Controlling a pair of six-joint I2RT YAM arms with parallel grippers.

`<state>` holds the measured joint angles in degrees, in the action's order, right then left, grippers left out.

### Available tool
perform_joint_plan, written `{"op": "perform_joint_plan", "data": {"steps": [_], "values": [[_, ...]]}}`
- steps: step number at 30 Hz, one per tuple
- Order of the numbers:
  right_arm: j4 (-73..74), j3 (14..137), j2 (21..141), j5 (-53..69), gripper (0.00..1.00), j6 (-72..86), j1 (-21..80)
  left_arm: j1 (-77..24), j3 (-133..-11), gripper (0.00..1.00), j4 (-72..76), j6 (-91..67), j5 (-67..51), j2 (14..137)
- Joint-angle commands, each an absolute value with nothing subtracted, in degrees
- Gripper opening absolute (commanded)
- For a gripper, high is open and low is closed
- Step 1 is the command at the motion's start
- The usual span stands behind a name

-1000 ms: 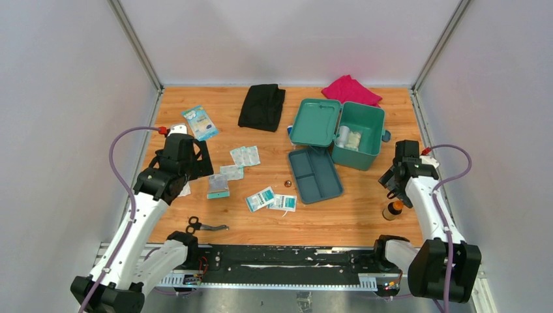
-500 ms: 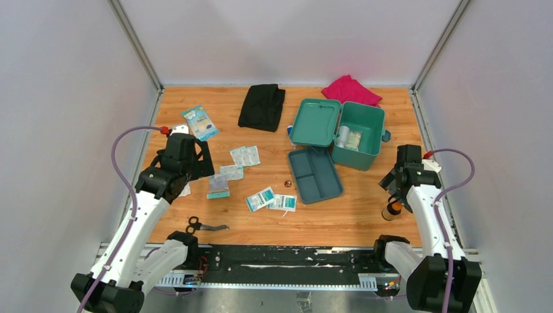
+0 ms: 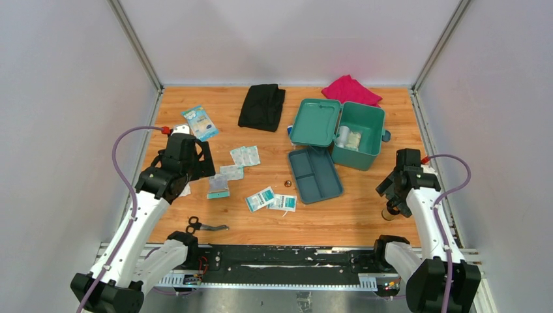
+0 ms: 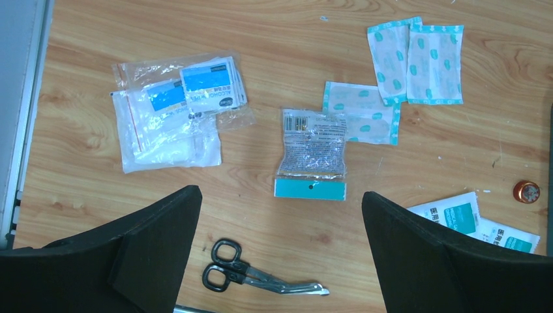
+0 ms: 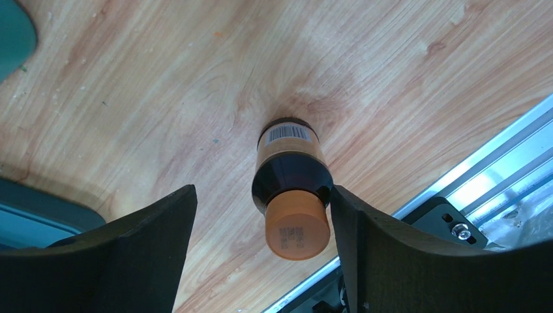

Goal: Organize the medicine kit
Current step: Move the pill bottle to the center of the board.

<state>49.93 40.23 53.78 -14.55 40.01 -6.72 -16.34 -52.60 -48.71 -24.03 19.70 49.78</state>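
The teal medicine kit stands open at the back right, its lid lying flat to the left and some items inside. Its three-compartment tray lies on the table in front. A dark bottle with an orange cap stands upright near the right front edge. My right gripper is open and straddles it, the right finger close against the bottle's side. My left gripper hovers open over the left of the table, holding nothing.
Below the left gripper lie scissors, a teal-edged packet, plasters, a bag of wipes and a small copper cap. Black cloth and pink cloth lie at the back. A metal rail runs just right of the bottle.
My right gripper has drawn back toward the near edge and is now around the orange-capped bottle. The left arm has barely moved.
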Motion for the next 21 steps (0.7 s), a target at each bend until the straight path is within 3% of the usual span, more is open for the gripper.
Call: {"op": "perform_joint_plan", "data": {"steps": [1,12,16,21], "values": [[50.55,39.12,54.29,-14.67,0.78,40.90,-7.64,-16.87,-51.77,1.00,-48.17,-24.06,19.42,49.24],[46.25,38.58,53.98,-14.48,0.61,36.64,-7.61,-16.96,-51.46,1.00,-47.74,-24.34,20.16,47.88],[44.13,38.76,53.60,-9.33,0.48,33.37,-7.55,-16.96,-51.34,1.00,-47.72,-24.43,20.48,47.19],[40.35,38.72,54.66,2.65,0.40,28.51,-6.79,-16.96,-51.33,1.00,-47.72,-24.58,21.02,46.99]]}}
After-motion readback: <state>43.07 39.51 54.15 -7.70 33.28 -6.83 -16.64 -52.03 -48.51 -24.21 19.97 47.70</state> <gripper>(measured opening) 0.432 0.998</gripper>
